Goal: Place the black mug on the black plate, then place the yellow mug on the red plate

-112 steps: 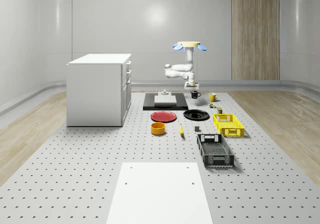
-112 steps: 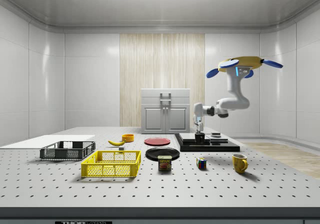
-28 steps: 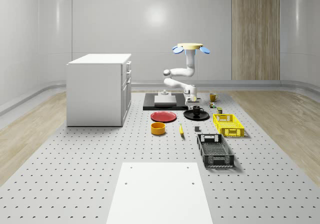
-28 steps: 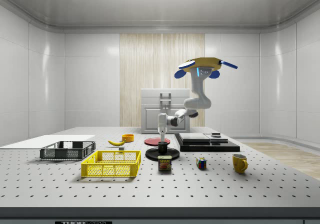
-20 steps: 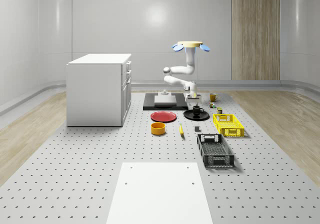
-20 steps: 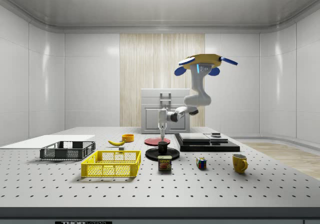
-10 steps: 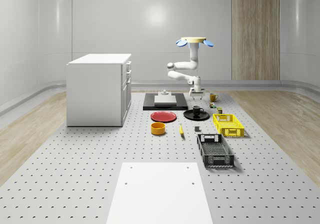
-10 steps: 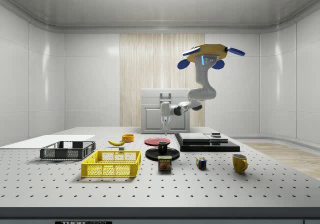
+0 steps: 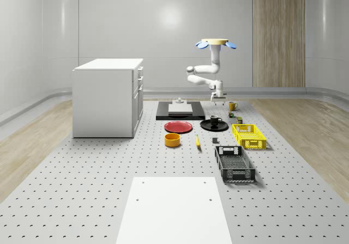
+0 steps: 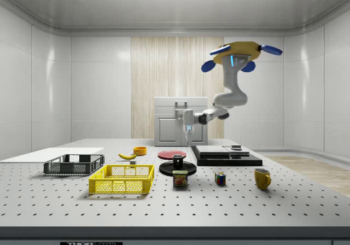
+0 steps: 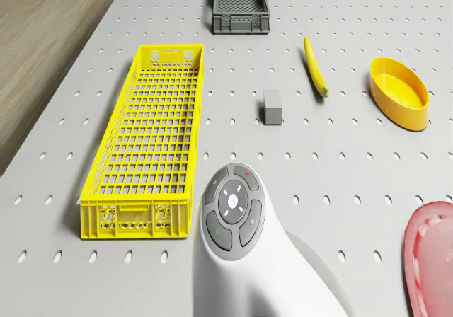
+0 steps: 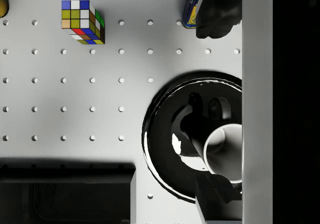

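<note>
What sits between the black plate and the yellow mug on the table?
In the side view, the Spam can and the Rubik's cube stand between the black plate and the yellow mug.

We see the drone (image 9: 216,43) hovering above the table's (image 9: 82,189) far end, its gripper (image 9: 217,97) hanging in the air above the black mug (image 9: 215,119). That mug stands on the black plate (image 9: 207,126), the red plate (image 9: 178,127) beside it and the yellow mug (image 9: 232,105) farther back.

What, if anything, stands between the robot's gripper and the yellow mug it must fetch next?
The puzzle cube does. The gripper hangs in open air above the black mug on the black plate; the yellow mug stands alone towards the side view's right, beyond the colourful puzzle cube.
</note>
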Tool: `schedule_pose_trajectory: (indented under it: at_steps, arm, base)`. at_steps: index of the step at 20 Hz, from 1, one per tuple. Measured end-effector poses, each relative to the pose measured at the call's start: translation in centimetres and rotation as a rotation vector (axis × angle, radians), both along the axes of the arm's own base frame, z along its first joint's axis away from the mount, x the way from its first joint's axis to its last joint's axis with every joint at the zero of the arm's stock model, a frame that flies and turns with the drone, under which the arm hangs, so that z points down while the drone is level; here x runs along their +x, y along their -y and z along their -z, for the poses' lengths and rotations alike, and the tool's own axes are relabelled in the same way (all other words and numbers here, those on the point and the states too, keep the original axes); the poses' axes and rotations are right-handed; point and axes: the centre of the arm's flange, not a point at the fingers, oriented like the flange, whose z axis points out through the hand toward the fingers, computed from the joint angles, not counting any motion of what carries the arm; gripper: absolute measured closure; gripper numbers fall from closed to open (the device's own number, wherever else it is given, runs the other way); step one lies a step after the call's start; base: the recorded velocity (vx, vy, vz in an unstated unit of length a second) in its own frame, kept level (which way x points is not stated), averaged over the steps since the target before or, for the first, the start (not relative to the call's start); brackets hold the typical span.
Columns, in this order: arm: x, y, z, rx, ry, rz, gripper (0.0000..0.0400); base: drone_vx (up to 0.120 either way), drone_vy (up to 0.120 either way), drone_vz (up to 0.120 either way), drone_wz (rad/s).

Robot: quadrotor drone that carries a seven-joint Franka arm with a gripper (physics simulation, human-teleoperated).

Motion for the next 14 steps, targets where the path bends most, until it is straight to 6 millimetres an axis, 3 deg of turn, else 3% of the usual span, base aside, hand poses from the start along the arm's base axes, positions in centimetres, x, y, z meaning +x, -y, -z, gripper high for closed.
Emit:
schedule_pose_trajectory:
  at_steps: [3,14]
  arm:
    - [0.00,0.00,0.00,0.000,0.000,0.000,0.0000]
    - [0.00,0.00,0.00,0.000,0.000,0.000,0.0000]
  base:
    - [-0.120,0.120,0.093,0.000]
    - [-0.120,0.120,0.000,0.000]
